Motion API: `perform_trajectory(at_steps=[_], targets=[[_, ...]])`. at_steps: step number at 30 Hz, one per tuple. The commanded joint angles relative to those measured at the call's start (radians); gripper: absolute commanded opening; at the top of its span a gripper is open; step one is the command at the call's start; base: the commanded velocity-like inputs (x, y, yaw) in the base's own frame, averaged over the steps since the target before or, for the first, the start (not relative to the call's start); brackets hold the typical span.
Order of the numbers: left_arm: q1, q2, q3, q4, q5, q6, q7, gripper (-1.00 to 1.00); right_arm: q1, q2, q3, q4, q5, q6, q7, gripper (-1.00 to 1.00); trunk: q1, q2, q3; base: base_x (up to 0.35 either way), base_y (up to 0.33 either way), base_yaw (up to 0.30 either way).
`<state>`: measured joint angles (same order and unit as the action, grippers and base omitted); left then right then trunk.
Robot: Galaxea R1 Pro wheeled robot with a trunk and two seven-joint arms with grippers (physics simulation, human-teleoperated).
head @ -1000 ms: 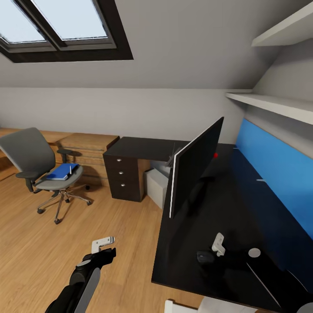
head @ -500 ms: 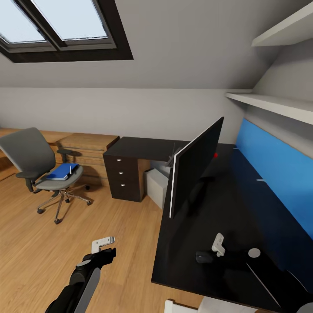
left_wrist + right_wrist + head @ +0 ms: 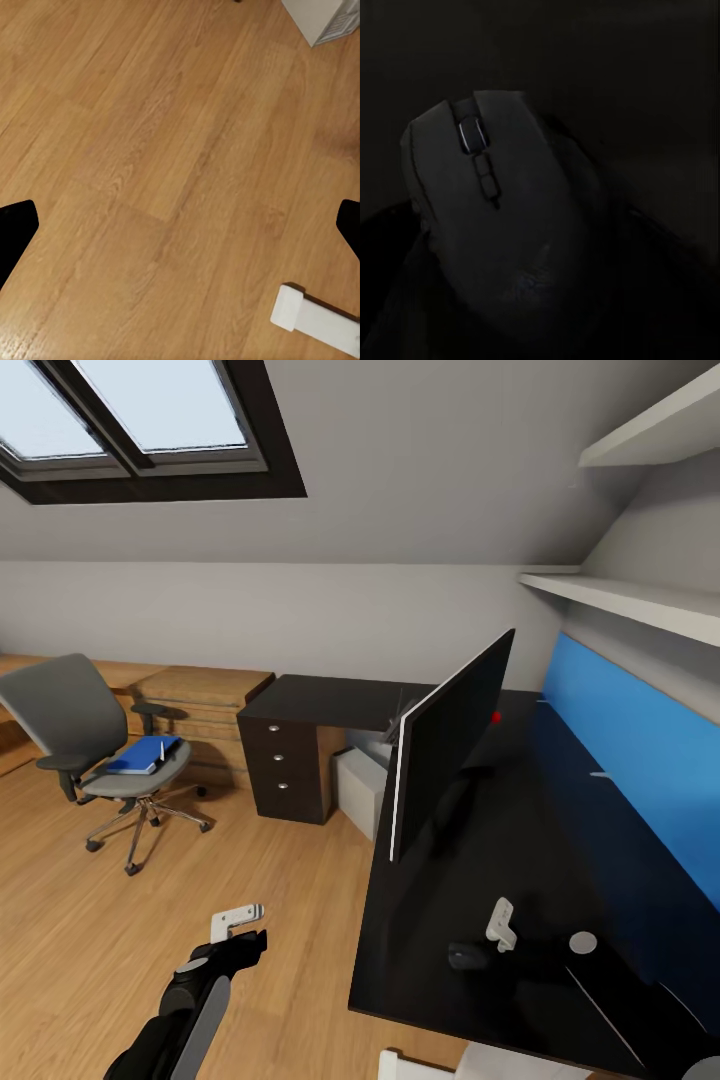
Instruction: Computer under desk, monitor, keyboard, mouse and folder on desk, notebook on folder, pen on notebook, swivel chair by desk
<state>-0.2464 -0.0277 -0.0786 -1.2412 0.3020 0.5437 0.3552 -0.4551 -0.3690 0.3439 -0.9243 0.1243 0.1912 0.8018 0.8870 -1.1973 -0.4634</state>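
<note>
The bench (image 3: 560, 830) has a glossy black top and a blue back panel (image 3: 640, 740), and it runs along the wall on the right side of the head view. The monitor (image 3: 450, 745) stands on the bench, turned so that it is seen almost from its edge. Near the front edge of the bench lies the mouse (image 3: 466, 957), small and black, and the right tool (image 3: 500, 925) hangs just beside it; in the right wrist view the mouse (image 3: 499, 225) is seen very close on the dark surface, but I cannot tell if the fingers of this tool are apart or together. A small grey round thing (image 3: 583, 942) a little to the right of the tool is part of the right arm. The computer (image 3: 362, 790), a light grey box, stands on the wooden floor (image 3: 220, 860) under the bench, beside a dark cabinet (image 3: 285, 770) with round knobs. Well apart from the bench, on the left, stands the swivel chair (image 3: 95, 745), and the folder (image 3: 143, 755) lies on its seat with a small white thing, maybe the pen (image 3: 161, 749), on top. The left tool (image 3: 238, 922) hangs over the floor with its fingers apart and nothing between them; the left wrist view shows the floor boards and a corner of the computer (image 3: 322, 19).
</note>
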Motion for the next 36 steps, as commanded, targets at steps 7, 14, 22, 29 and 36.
perform_trajectory(at_steps=[7, 14, 22, 29, 36], targets=[[-0.001, 0.002, 0.0, -0.001, 0.01, 0.002, 0.008, 1.0, -0.001, 0.001, 0.0, -0.002, 0.001, 0.004, -0.008, -1.0, -0.015, 0.027, 0.011, 0.0, 0.0, 0.0], [-0.001, 0.001, -0.001, -0.001, 0.01, 0.001, 0.008, 1.0, -0.001, 0.018, 0.001, -0.003, -0.001, 0.002, -0.064, -1.0, -0.042, 0.076, 0.033, 0.0, 0.0, 0.0], [-0.001, 0.0, -0.001, -0.001, 0.009, 0.001, 0.008, 1.0, -0.001, 0.138, 0.0, -0.031, 0.001, 0.057, -0.205, -1.0, -0.073, 0.132, 0.058, 0.0, 0.0, 0.0], [-0.001, 0.003, -0.001, -0.001, 0.009, 0.001, 0.006, 1.0, -0.001, 0.36, -0.003, -0.072, -0.014, 0.213, -0.64, -1.0, -0.073, 0.132, 0.058, 0.0, 0.0, 0.0], [-0.001, 0.005, 0.001, -0.001, 0.009, 0.001, 0.007, 1.0, -0.001, 0.452, -0.002, -0.063, -0.114, 0.224, -0.987, -1.0, -0.073, 0.132, 0.058, 0.0, 0.024, 0.0]])
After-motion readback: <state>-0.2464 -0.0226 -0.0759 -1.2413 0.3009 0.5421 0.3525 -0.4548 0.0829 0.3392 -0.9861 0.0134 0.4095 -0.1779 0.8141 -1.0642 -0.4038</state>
